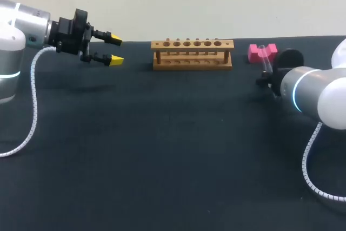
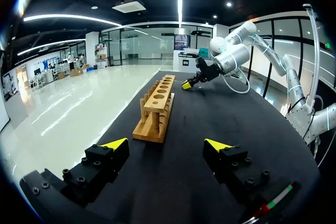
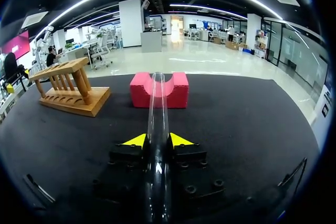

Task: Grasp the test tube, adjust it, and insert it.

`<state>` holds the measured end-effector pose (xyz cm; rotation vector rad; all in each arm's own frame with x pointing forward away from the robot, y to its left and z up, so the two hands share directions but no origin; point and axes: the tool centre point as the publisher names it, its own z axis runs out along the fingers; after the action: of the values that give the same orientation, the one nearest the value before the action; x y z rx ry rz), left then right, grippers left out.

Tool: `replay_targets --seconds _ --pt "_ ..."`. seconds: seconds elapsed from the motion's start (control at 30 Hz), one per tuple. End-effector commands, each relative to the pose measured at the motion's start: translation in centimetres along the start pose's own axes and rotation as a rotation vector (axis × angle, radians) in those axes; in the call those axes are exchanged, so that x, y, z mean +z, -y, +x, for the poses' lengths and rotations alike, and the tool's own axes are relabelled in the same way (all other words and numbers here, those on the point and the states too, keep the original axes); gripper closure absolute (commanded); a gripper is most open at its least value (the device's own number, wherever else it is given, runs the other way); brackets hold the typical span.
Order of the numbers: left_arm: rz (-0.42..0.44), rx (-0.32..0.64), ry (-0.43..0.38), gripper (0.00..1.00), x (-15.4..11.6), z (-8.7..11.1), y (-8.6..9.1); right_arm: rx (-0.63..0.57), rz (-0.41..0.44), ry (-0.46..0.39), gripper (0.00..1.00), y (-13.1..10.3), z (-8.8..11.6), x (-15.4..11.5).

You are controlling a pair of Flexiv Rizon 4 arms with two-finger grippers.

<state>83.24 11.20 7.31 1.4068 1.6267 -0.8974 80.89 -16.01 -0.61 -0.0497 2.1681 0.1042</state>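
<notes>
- Tube status: you've got the test tube (image 3: pixel 157 114) clamped between the right jaws, one yellow tip on each side of the glass.
- Tube lies along the fingers and sticks out well ahead of them. Its far end reaches the notch of the pink block (image 3: pixel 139 90). You can't tell from these views whether it rests in the notch or hangs just above it.
- Right arm (image 1: pixel 311 87) comes in low from your right edge and points toward the far side of the desk (image 1: pixel 162 150). In the head view the arm hides its jaws, and only the tube shows past it.
- Left arm (image 1: pixel 32 25) sits up off the desk at your far left, pointing toward the rack. The left jaws are wide apart with nothing between them.
- Wooden rack (image 1: pixel 192 53) stands upright at the far middle of the desk with a row of holes along its top. It's well ahead of the left jaws and off to one side of the right ones.
- Pink block sits near the rack's right end, not touching it.
</notes>
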Motion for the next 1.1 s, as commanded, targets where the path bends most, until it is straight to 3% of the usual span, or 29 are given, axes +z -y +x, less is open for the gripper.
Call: replay_targets --seconds 0.03,0.67,1.1 --pt "0.001 0.003 0.002 0.00 0.0 0.1 -0.1 0.013 -0.043 0.594 1.00 0.3 0.3 -0.5" --pt "0.001 0.003 0.002 0.00 0.0 0.1 -0.1 0.071 0.040 0.636 1.00 -0.6 -3.2 -4.4" --pt "0.001 0.003 0.002 0.00 0.0 0.1 -0.1 0.096 0.054 0.626 1.00 -2.1 -5.4 -6.8"
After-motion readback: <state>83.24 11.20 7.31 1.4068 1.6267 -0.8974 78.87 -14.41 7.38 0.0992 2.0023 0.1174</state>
